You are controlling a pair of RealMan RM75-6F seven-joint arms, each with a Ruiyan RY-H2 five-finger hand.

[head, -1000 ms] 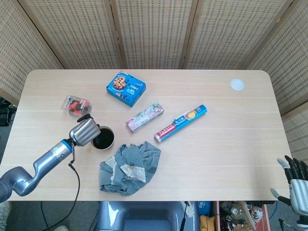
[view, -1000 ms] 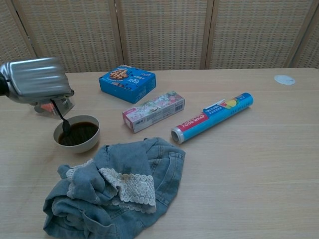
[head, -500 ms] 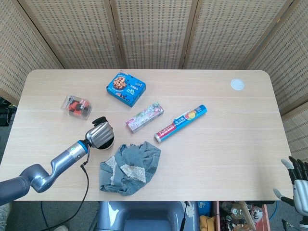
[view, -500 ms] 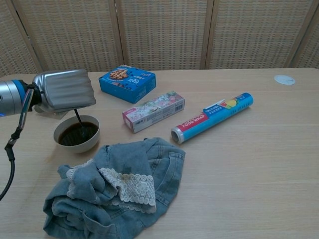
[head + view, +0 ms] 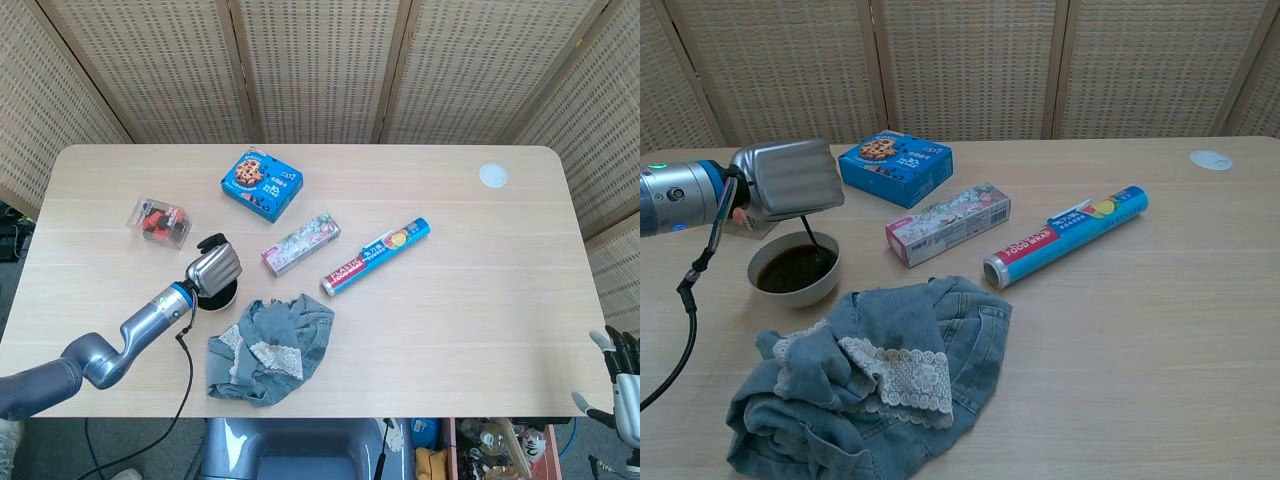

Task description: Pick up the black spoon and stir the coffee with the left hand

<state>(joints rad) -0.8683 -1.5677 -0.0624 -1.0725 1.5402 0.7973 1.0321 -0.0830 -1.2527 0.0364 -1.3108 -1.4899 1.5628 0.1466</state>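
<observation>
1. The fingers of the left hand [image 5: 790,178] are curled closed around the handle of the black spoon [image 5: 811,237]. The grasp itself is hidden under the silver back of the hand, and only the thin shaft shows below it in the chest view.
2. The spoon goes down at a slant from the hand, and its lower end is dipped in the dark coffee [image 5: 795,270].
3. The coffee fills a pale cup [image 5: 792,294] that stands on the worktop [image 5: 1140,330], directly under the left hand. In the head view the hand covers most of the cup.
4. Just in front of the cup lies a crumpled denim cloth [image 5: 880,375] with a lace edge.
5. Behind the cup there is a blue cookie box [image 5: 895,166]. To the right lie a flowered carton [image 5: 948,222] and then a blue food wrap roll [image 5: 1068,235].
6. The right hand [image 5: 624,382] shows only at the lower right corner of the head view, off the worktop. Its fingers are apart and hold nothing.
</observation>
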